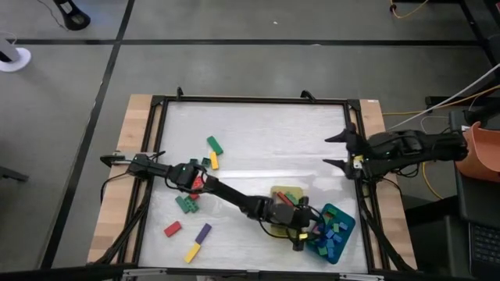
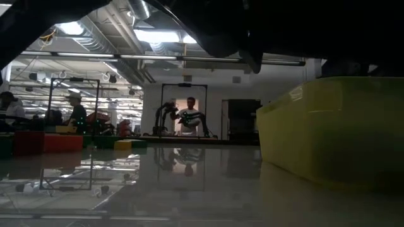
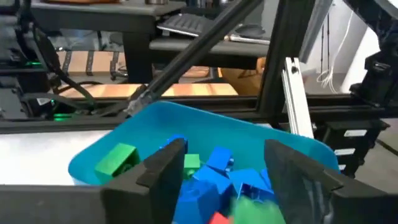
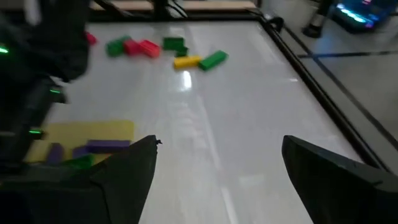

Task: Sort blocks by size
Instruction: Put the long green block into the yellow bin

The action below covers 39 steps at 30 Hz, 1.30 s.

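The teal tray (image 1: 344, 222) at the near right holds several blue and green blocks (image 3: 214, 163). My left gripper (image 1: 305, 226) hangs open just above it, fingers either side of the pile. A blurred green block (image 3: 256, 208) and a red one (image 3: 217, 218) show low between the fingers. The yellow tray (image 1: 283, 192) beside it holds purple blocks (image 4: 102, 146). Loose blocks lie on the table's left half: green (image 1: 214, 144), yellow (image 1: 213, 161), red (image 1: 173, 229), purple (image 1: 203, 232). My right gripper (image 1: 337, 150) waits open at the right edge, raised.
A black frame (image 1: 250, 100) runs around the white table top. My left arm (image 1: 226, 191) stretches slantwise over the table's middle. The yellow tray's wall (image 2: 334, 132) stands at the right of the low view. Bare surface lies across the right of the far half (image 1: 266, 129).
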Motion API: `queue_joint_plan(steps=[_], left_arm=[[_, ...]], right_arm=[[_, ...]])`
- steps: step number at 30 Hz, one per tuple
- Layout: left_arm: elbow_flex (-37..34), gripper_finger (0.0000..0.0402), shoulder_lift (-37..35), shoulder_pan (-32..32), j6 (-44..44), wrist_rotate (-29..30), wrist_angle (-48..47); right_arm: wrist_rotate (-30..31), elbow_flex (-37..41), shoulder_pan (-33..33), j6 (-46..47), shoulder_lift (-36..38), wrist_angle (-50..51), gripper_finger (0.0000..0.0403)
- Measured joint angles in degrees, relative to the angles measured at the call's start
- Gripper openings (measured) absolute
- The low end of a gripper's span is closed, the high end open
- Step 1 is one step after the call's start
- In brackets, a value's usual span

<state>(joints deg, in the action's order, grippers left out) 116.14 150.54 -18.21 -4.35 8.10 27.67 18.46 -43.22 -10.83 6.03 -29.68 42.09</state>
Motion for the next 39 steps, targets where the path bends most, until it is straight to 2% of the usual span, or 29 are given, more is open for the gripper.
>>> queue_joint_plan(steps=[3, 5, 10, 13, 17, 22, 29, 32, 39], left_arm=[[-0.1, 0.0221, -1.1, 0.5, -1.2, 0.0, -1.8], [-0.1, 0.0223, -3.4, 1.0, -2.2, 0.0, -6.4], [0.1, 0.0225, -14.2, 2.6, -1.7, 0.0, -29.6], [-1.7, 0.0225, -19.7, 3.5, -2.7, 0.8, -39.8], [-6.3, 0.0225, -27.9, 4.9, -5.8, 7.6, -51.6], [-13.6, 0.0225, -37.5, 8.1, -18.9, 15.4, -71.2], [-19.7, 0.0225, -45.3, 11.8, -33.0, 16.1, -94.5], [-20.7, 0.0225, -45.0, 13.1, -40.6, 15.9, -101.1], [-27.6, 0.0225, -45.2, 17.7, -59.9, 15.7, -105.2]], right_arm=[[-3.6, 0.0, 0.0, 0.1, 2.1, 0.0, 0.0344], [-5.6, 0.2, 0.0, 0.1, 3.2, -0.2, 0.0344], [-7.6, 4.8, 0.0, 1.3, 6.4, -4.3, 0.0344], [-7.7, 8.8, 0.0, 3.0, 7.7, -7.4, 0.0344], [-9.3, 13.1, 0.0, 4.3, 7.8, -9.8, 0.0344], [-9.7, 17.0, 0.0, 4.7, 7.6, -13.0, 0.0344], [-9.0, 20.2, 0.0, 4.7, 7.4, -18.4, 0.0344], [-9.0, 21.2, 0.0, 4.2, 7.4, -20.4, 0.0344], [-9.0, 22.9, 0.0, 0.6, 7.4, -21.5, 0.0344]])
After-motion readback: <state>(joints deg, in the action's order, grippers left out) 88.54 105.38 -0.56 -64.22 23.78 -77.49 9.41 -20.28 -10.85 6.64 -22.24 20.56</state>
